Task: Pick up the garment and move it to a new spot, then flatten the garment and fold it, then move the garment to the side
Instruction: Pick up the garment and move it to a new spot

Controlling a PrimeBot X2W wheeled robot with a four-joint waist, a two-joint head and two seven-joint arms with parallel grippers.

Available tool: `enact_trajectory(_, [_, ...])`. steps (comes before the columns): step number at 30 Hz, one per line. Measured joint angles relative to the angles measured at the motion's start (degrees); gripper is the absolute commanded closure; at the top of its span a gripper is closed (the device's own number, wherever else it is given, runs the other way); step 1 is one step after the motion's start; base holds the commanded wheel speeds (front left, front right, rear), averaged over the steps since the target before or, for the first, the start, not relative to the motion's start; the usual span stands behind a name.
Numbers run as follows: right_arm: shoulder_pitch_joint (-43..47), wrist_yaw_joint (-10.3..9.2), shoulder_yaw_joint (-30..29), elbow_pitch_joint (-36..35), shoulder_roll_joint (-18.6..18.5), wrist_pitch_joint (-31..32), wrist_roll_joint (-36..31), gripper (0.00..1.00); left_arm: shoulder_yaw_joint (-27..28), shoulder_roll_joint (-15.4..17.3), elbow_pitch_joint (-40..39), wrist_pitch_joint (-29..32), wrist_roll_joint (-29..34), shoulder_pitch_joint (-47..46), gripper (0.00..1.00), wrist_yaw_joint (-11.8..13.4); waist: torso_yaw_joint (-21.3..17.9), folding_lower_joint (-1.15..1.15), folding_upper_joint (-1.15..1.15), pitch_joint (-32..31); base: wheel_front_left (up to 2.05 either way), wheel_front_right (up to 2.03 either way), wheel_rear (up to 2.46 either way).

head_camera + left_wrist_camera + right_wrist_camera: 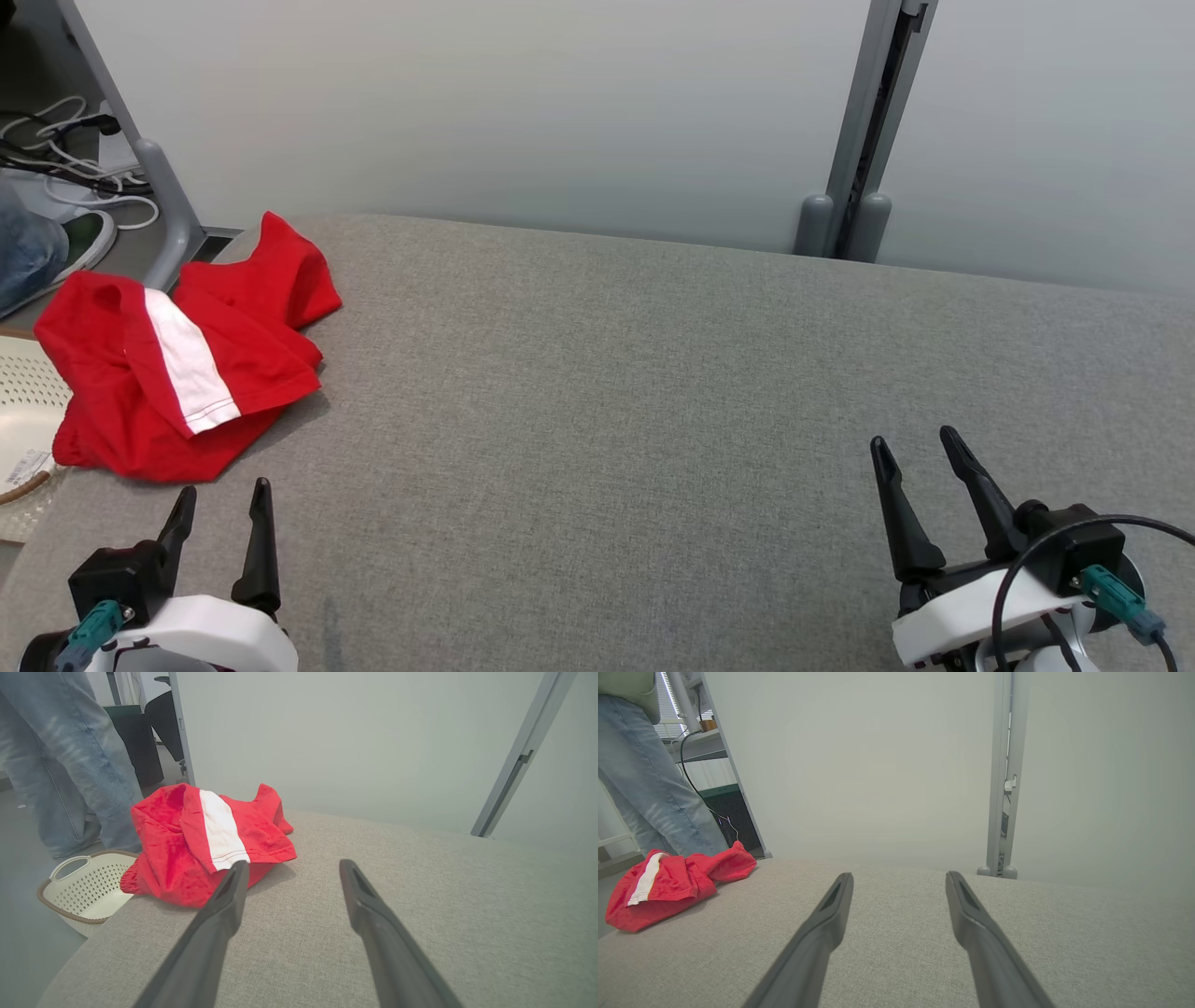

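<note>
At the far left corner of the grey worktop (653, 420), the red shirt (177, 373) is found in a crumpled heap beside a cream basket (23, 411). So basically nothing is done yet: pick-up, move, flattening, folding and shifting aside are all left. The left pincer (226, 486) is spread wide and empty, just short of the shirt and apparently not touching it. The right pincer (913, 437) is spread wide too, nothing gripped, well apart from it.

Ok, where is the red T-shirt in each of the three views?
Head view: T-shirt at the left edge, on the table's far left corner.
Left wrist view: T-shirt left of centre, mid-height.
Right wrist view: T-shirt far left, mid-height.
Shared landmark: grey upright post behind the table, right of centre.
</note>
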Motion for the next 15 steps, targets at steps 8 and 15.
enact_trajectory(8, [0.01, 0.0, 0.0, -0.02, -0.23, 0.11, 0.33, 0.0, -0.44, 0.14, -0.38, 0.09, -0.12, 0.04, 0.0, 0.46, -0.55, 0.0, 0.0, 0.28, 0.0, 0.0, 0.0])
enact_trajectory(15, [-0.94, 0.0, -0.2, -1.58, -0.65, 0.98, 0.07, 0.0, -1.37, 1.45, -0.62, 1.24, -0.03, -3.15, 0.0, -0.1, -1.22, 0.0, 0.0, 2.99, 0.0, 0.0, 0.0])
